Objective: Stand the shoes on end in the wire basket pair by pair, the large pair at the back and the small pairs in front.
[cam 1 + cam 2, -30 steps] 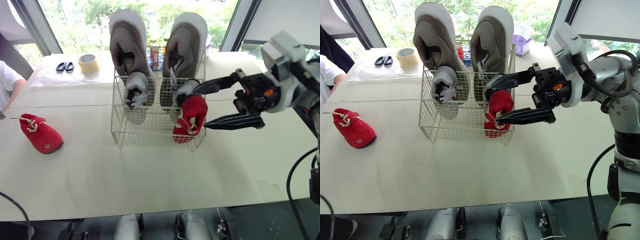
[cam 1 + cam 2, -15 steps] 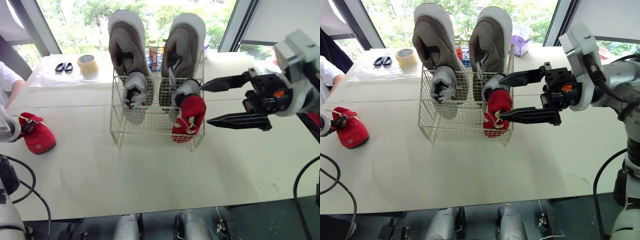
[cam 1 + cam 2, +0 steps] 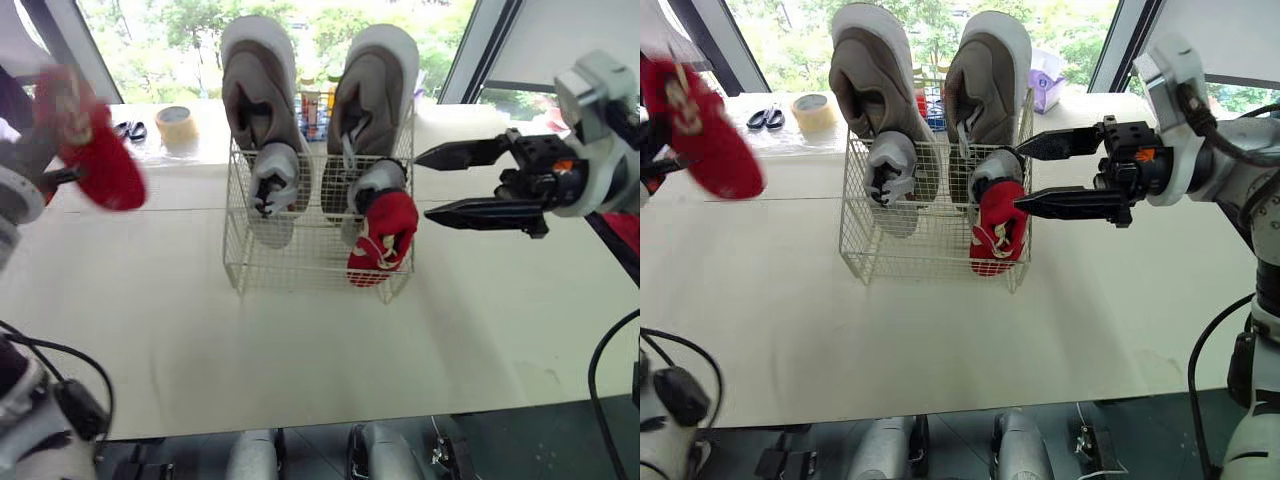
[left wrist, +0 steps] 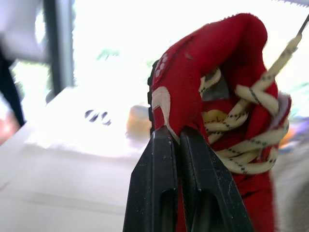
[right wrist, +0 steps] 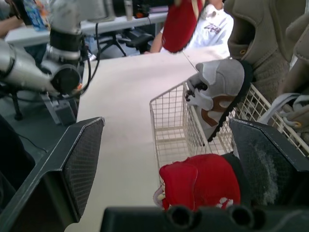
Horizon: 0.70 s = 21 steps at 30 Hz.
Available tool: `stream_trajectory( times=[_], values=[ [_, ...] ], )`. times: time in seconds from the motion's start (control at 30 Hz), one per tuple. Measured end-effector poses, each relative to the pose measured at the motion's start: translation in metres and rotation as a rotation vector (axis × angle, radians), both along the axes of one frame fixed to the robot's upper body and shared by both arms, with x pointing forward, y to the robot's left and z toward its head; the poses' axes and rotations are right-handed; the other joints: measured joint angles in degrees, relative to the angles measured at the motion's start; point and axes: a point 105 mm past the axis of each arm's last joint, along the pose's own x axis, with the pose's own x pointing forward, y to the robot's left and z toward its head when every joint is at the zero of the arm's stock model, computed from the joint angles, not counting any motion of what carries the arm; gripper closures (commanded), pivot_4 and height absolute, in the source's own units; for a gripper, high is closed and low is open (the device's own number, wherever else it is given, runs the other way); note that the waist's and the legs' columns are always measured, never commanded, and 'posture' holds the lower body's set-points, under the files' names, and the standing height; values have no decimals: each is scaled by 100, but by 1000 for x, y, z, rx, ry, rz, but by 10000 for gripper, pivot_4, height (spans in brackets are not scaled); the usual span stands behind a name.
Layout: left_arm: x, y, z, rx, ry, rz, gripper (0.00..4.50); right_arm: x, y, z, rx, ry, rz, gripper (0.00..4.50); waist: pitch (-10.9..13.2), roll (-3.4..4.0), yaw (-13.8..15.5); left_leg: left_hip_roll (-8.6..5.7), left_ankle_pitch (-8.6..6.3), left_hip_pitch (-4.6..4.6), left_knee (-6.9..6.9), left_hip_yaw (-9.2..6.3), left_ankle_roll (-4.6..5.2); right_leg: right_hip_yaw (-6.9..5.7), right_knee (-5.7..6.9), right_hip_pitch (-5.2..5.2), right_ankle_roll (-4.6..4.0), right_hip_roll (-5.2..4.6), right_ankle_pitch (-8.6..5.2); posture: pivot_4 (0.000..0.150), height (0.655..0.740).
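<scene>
1. Finds left hand (image 4: 176, 135) at far left, raised clear of tabletop (image 3: 300, 340) and clamped narrow on loose red shoe (image 3: 95, 150). Grips the cloth upper just beside the laces.
2. Judges that shoe light, soft and floppy. Expects swing and twist from so thin a pinch of fabric. Recommends a hold across the firmer sole and heel before standing it on end.
3. Notes scissors (image 3: 130, 131) and tape roll (image 3: 177, 125) at back left, well apart from the work.
4. Records wire basket (image 3: 245, 262) mid-tabletop. Lists large pair (image 3: 258, 90) upright at back, grey small pair (image 3: 272, 185) on end just ahead, and seated red shoe (image 3: 383, 235) on end at front right.
5. Marks the front-left space beside that seated shoe as the likely slot. Advises toe-down entry between the wires, as laces could snag.
6. Finds right hand (image 3: 424, 185) spread wide and holding nothing, just right of the basket, near the seated red shoe.
</scene>
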Motion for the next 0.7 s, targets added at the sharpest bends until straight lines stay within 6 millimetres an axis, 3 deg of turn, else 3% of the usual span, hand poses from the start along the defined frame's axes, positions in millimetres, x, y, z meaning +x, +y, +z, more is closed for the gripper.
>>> stream_trajectory(
  times=[0.07, 0.23, 0.43, 0.6, 0.7],
  values=[
    [-14, -22, -1, 24, -76, -33, 44740, 4, -1, -2, 13, 24, 1, 0, -1, 3, -4, 0, -1, 29, -3, -3, 1, -1, 1, 26, -1, 4, 0, 1500, 6938],
    [-19, -66, -17, 68, -66, -132, 44740, -4, 0, -15, -31, 147, 67, 0, -2, 2, 26, 0, -3, 21, 4, -16, 6, -9, 2, 28, -9, 8, 6, 1500, 6938],
    [-18, -95, -20, 83, -83, -242, 44740, -25, 3, -43, -120, 281, 115, 0, -2, 2, 20, 0, -4, 19, 5, -17, 9, -13, -2, 28, -9, 8, 6, 1500, 6938],
    [-10, -123, -35, 42, -51, -359, 44740, -36, 1, -60, -109, 342, 25, 0, -2, 1, 56, 0, -4, 17, 7, -19, 9, -16, -3, 31, -9, 8, 6, 1500, 6938],
    [-8, -128, -38, 22, -50, -377, 44740, -40, -5, -62, -55, 350, -42, 0, -2, 1, 87, 0, -7, 19, 8, -20, 16, -16, -3, 32, -9, 9, 6, 1500, 6938]
  ],
)
